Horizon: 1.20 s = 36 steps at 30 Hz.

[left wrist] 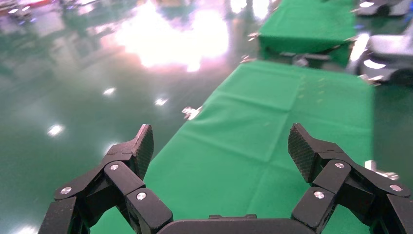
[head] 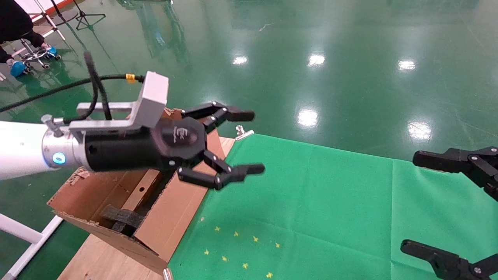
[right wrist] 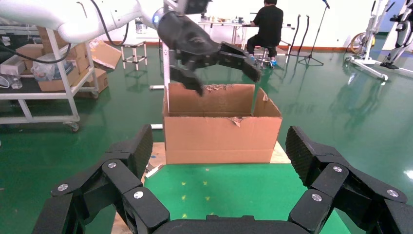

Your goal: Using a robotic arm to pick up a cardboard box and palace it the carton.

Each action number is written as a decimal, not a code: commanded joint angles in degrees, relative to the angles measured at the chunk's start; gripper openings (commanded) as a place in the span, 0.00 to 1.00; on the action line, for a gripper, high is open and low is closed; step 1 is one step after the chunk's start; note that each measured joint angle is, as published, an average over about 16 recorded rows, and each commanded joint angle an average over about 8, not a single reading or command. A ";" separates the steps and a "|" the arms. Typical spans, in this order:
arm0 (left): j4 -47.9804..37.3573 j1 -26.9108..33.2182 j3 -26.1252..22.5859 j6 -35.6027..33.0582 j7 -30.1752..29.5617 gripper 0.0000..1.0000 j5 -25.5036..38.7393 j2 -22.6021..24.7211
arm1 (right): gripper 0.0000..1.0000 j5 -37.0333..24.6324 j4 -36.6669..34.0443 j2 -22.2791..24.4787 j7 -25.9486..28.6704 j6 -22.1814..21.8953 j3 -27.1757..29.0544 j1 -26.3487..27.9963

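The left tool (head: pixel 245 142) of the white robotic arm (head: pixel 23 149) hangs above the carton (head: pixel 116 202), over the flap nearest the green cloth (head: pixel 311 202) on the tabletop, its fingers spread wide apart and holding nothing. The right tool (head: pixel 439 202) sits over the far side of the cloth from the carton, fingers likewise apart and empty, apparently idle. The carton stands open at the cloth's edge, flaps ragged and upright, with dark grey foam pieces (head: pixel 122 217) visible inside. The small cardboard box cannot be found in any view: the cloth shows only small yellow star marks (head: pixel 241 249), and the carton's interior is largely hidden by the left arm and the flaps, so whether the box lies inside cannot be told. Judgement: either the deposit is finished or the box is out of frame. If a pick remains, the left tool should clear the carton's flaps by rising before it travels, since the torn edges could catch its lower finger, and should keep its fingers apart until squarely astride the box.
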State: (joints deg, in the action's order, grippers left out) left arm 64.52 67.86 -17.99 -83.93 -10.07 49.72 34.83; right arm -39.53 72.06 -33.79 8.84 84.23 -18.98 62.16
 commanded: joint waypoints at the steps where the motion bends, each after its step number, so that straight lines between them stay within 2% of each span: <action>1: 1.74 -1.21 0.38 -0.34 -0.13 1.00 -1.51 0.04 | 1.00 0.00 0.00 0.00 0.00 0.00 0.00 0.00; 15: 10.60 -7.43 2.30 -2.11 -0.77 1.00 -9.34 0.19 | 1.00 0.01 -0.01 0.01 -0.01 -0.02 0.00 -0.02; 36: 9.36 -6.57 2.07 -1.85 -0.74 1.00 -8.22 0.18 | 1.00 0.01 -0.01 0.01 -0.01 -0.02 -0.01 -0.02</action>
State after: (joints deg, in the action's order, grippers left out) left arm 73.89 61.27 -15.91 -85.78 -10.81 41.48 35.01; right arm -39.52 72.05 -33.78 8.83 84.20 -18.99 62.14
